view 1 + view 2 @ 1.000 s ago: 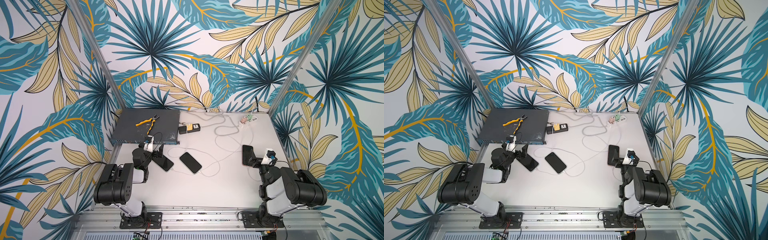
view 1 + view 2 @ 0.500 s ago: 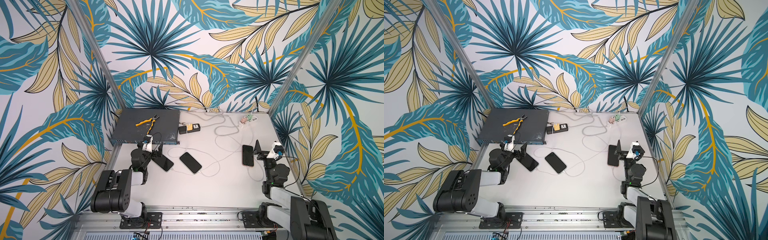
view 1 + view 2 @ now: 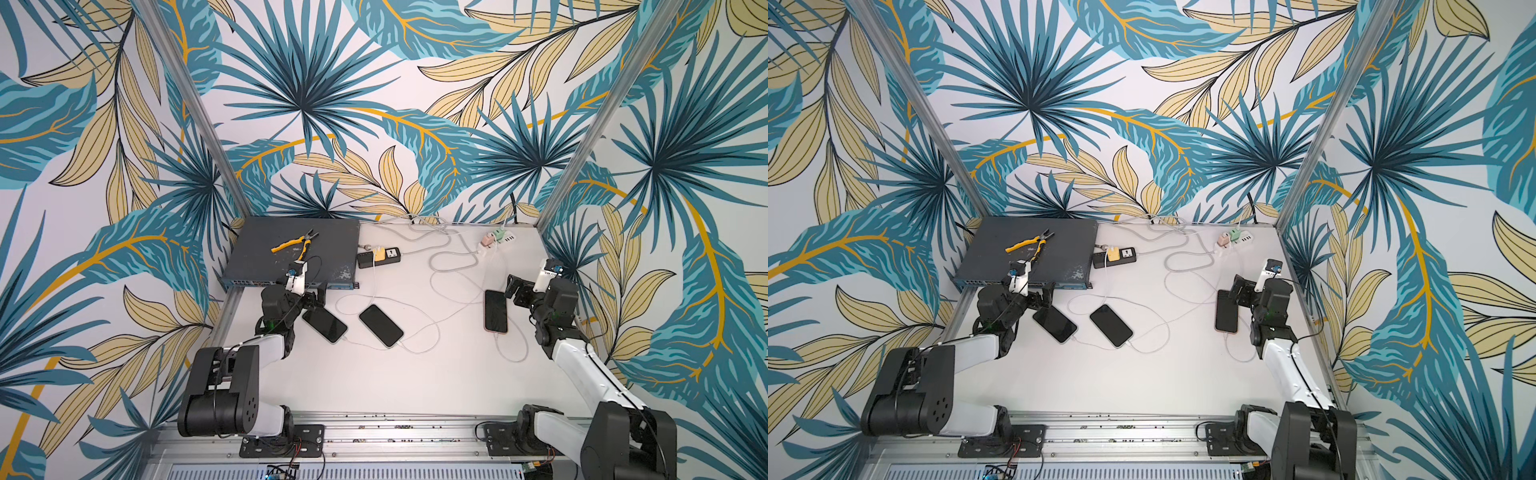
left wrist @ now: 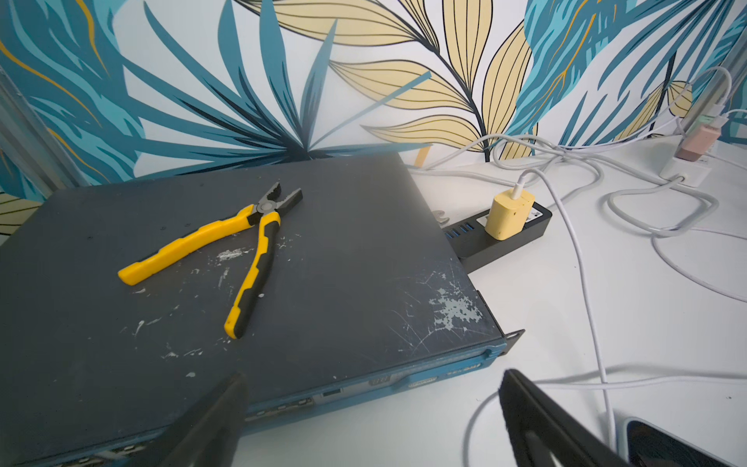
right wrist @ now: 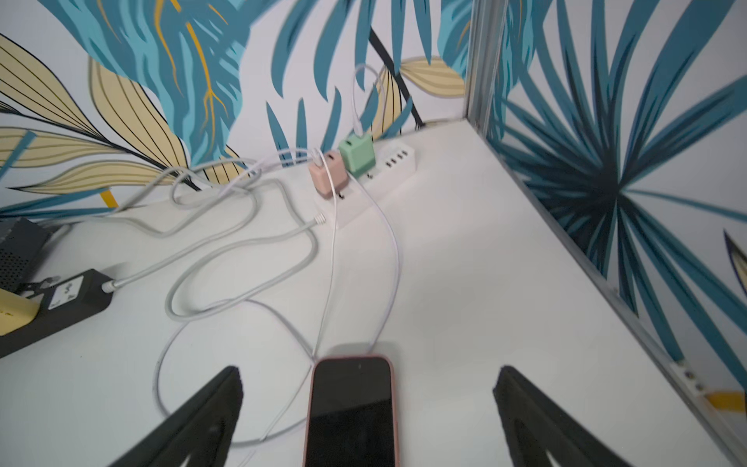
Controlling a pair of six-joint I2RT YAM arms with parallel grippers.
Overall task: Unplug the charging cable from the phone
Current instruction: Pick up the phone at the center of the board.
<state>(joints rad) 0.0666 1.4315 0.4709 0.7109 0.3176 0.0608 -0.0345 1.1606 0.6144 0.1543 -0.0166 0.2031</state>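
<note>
Jaws gape wide on both sides, holding nothing. Right of centre in both top views, the pink-edged phone (image 3: 496, 311) lies flat on the table (image 3: 374, 382), its charging cable (image 3: 497, 340) still plugged in; the unplugging is not yet begun.

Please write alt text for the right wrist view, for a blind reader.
The open right gripper hangs over a pink-edged phone lying on the white table. White cables run beyond it to a pink charger and a green charger in a power strip.
</note>
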